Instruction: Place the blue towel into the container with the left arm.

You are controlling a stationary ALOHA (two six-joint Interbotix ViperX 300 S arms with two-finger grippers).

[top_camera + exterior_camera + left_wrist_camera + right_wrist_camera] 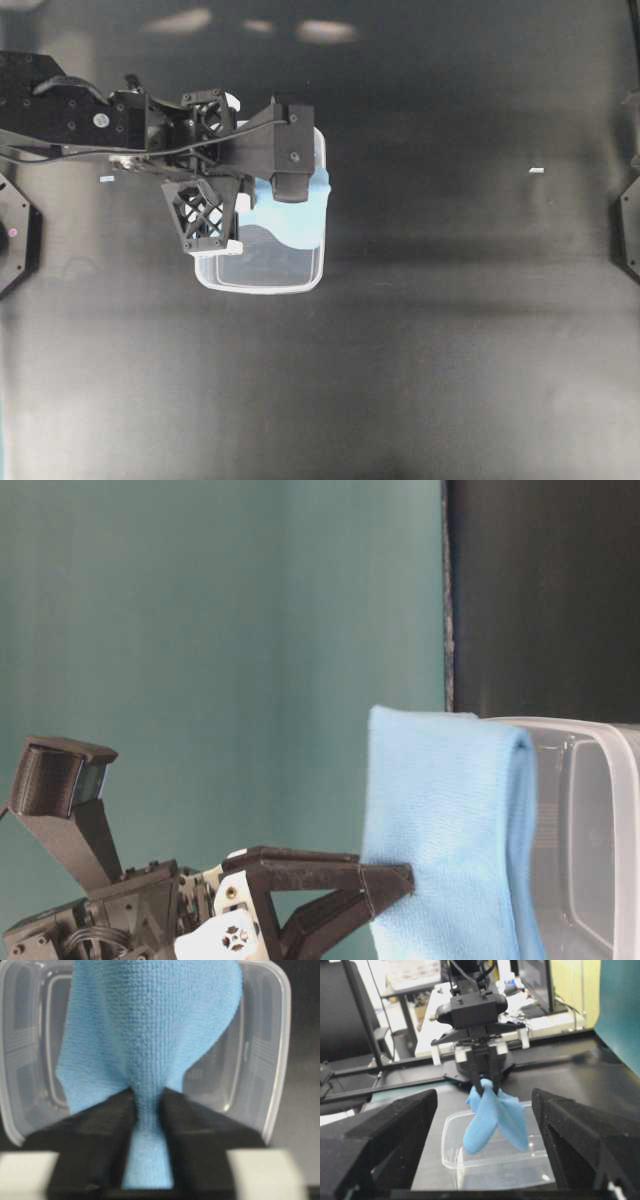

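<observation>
My left gripper [486, 1081] points down over the container and is shut on the blue towel [492, 1115]. In the left wrist view its black fingers [100, 1125] pinch a gathered fold of the towel [150, 1025], which hangs down from there. The container [260, 288], a clear tub, stands on the black table under the towel [300, 222]. The towel's lower ends hang over the tub's opening [455, 1135]; whether they touch its floor I cannot tell. In the table-level view the towel [440, 830] hangs beside the tub's wall [590, 820]. My right gripper [485, 1152] is open, empty and well back from the tub.
A small white scrap [536, 171] lies on the black table at the right, and another [106, 179] under the left arm. Part of the right arm's base [628, 225] shows at the right edge. A teal wall [220, 630] stands behind.
</observation>
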